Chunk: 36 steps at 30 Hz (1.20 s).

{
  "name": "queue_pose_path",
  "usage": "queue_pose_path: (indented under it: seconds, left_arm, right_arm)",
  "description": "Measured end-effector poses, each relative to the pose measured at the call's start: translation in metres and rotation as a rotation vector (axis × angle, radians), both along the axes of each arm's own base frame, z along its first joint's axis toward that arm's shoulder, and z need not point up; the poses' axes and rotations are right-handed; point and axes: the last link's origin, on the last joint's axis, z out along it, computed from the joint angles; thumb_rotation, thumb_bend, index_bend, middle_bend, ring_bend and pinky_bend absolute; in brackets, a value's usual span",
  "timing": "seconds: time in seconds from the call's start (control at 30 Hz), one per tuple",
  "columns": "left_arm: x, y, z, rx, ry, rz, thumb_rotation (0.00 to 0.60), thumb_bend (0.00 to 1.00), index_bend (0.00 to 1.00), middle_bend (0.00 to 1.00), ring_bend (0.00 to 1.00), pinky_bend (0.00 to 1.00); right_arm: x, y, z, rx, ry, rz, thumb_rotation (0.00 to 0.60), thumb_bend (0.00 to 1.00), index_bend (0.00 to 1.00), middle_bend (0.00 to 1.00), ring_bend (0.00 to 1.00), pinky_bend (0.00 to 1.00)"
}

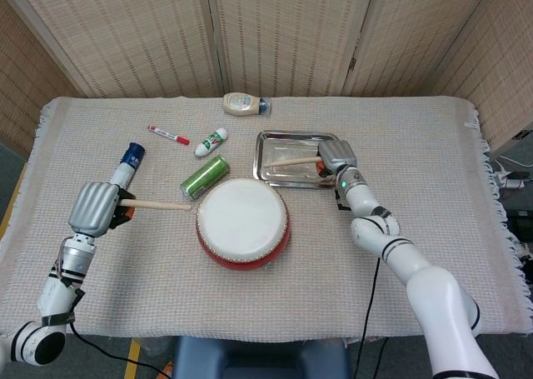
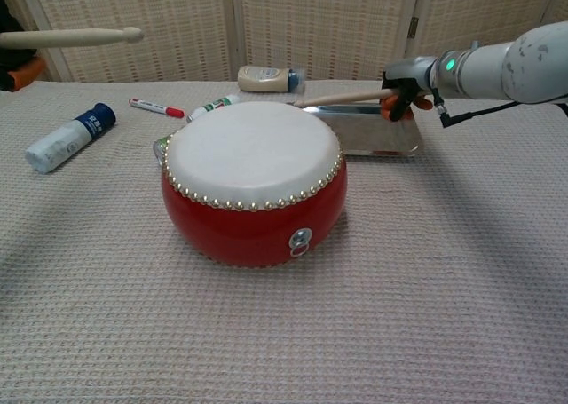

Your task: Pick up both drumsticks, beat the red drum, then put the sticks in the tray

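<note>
The red drum [image 1: 243, 222] [image 2: 254, 184] with its white skin stands mid-table. Behind it to the right lies the steel tray [image 1: 277, 174] [image 2: 383, 138]. My right hand [image 1: 332, 157] [image 2: 403, 86] is over the tray's right side, gripping a drumstick [image 1: 293, 160] [image 2: 342, 96] that points left low over the tray. My left hand [image 1: 96, 208] [image 2: 16, 62] is well left of the drum and holds the other drumstick [image 1: 156, 204] [image 2: 69, 37] level, tip towards the drum.
A green can [image 1: 205, 176] lies behind-left of the drum. A blue-capped tube [image 1: 127, 161] [image 2: 67, 138], a red marker [image 1: 168, 135] [image 2: 156, 107], a small white bottle [image 1: 211, 142] and a cream bottle [image 1: 244, 104] [image 2: 267, 78] lie further back.
</note>
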Motion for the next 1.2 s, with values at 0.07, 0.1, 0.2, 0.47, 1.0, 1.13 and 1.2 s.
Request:
queue_pose_path:
  seconds: [0.07,0.1,0.2,0.47,1.0,1.13,1.2]
  left_arm:
    - [0.0,0.0,0.0,-0.002,0.002,-0.001,0.6,0.63,1.0,1.0,1.0,1.0]
    - [0.0,0.0,0.0,-0.003,0.002,-0.002,0.6,0.63,1.0,1.0,1.0,1.0]
    - [0.0,0.0,0.0,-0.002,0.002,-0.002,0.6,0.63,1.0,1.0,1.0,1.0]
    - [-0.003,0.0,-0.001,-0.004,0.001,0.007,0.6,0.63,1.0,1.0,1.0,1.0]
    - [0.005,0.004,-0.001,-0.004,0.0,-0.02,0.6,0.63,1.0,1.0,1.0,1.0]
    - [0.011,0.003,-0.001,-0.002,0.01,-0.043,0.6,0.63,1.0,1.0,1.0,1.0]
    - [0.015,0.002,-0.002,-0.003,0.02,-0.059,0.6,0.63,1.0,1.0,1.0,1.0]
  right_arm:
    - [0.003,-0.001,-0.003,0.001,0.004,0.006,0.6,0.44,0.54,0.53,0.39,0.58]
    - [0.005,-0.002,-0.005,0.0,0.007,0.009,0.6,0.42,0.48,0.48,0.34,0.53]
    - [0.007,-0.002,-0.009,-0.001,0.011,0.012,0.6,0.38,0.37,0.4,0.25,0.46]
    - [0.008,-0.004,-0.014,-0.004,0.014,0.0,0.6,0.27,0.17,0.28,0.12,0.33]
    - [0.01,-0.007,0.004,-0.023,-0.021,0.039,0.6,0.14,0.05,0.18,0.03,0.23]
    - [0.014,-0.002,0.014,-0.003,-0.051,0.079,0.6,0.14,0.11,0.18,0.07,0.26]
    - [0.018,0.004,0.02,0.019,-0.077,0.104,0.6,0.14,0.14,0.18,0.09,0.28]
